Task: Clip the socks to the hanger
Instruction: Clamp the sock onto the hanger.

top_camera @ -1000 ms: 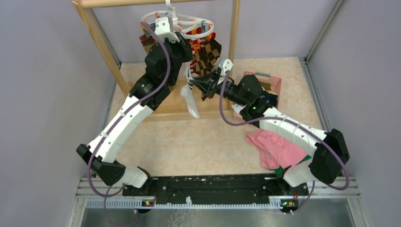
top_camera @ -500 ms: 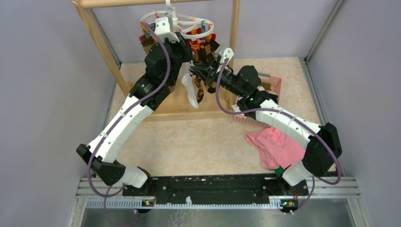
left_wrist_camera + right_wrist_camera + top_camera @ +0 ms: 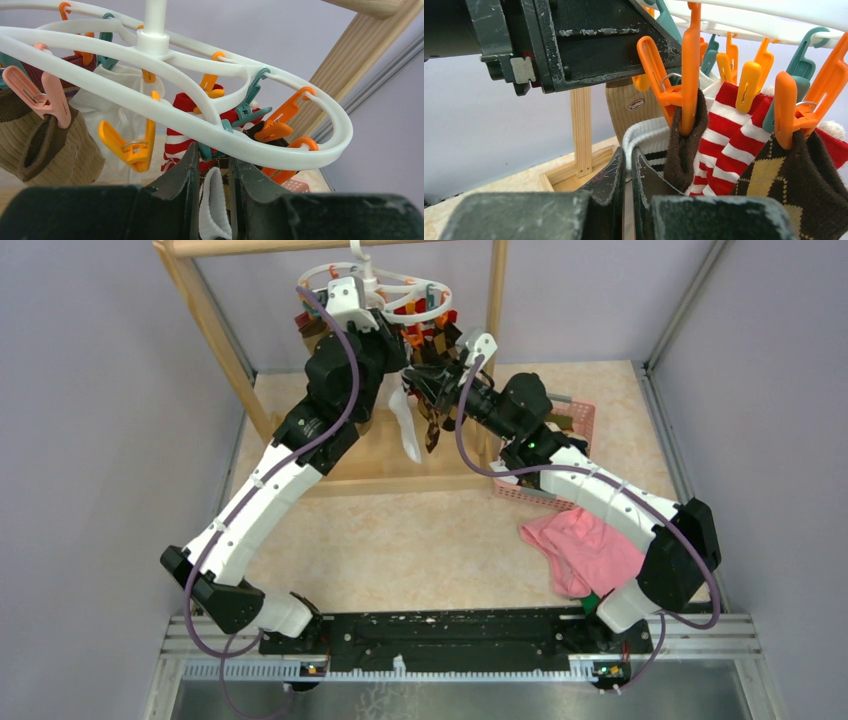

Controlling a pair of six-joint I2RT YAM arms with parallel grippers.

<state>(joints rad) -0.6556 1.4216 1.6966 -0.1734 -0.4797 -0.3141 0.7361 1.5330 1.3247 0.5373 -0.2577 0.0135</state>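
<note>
Under hanger [image 3: 300,159]; left end effector [image 3: 214,160] narrow, pinching teal clip [image 3: 212,200] | right end effector [image 3: 629,152] nearly closed; hold unclear

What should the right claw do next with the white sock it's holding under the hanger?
Probably raise the right claw slightly, feeding the cuff of the plain white sock into the teal plastic clip that the left claw seems to squeeze on the white oval plastic hanger. The cuff sits right by the clips, with no clip visibly on it yet.

lab test cell: plain walls [image 3: 100,390], aluminium rails [image 3: 686,302]
</note>
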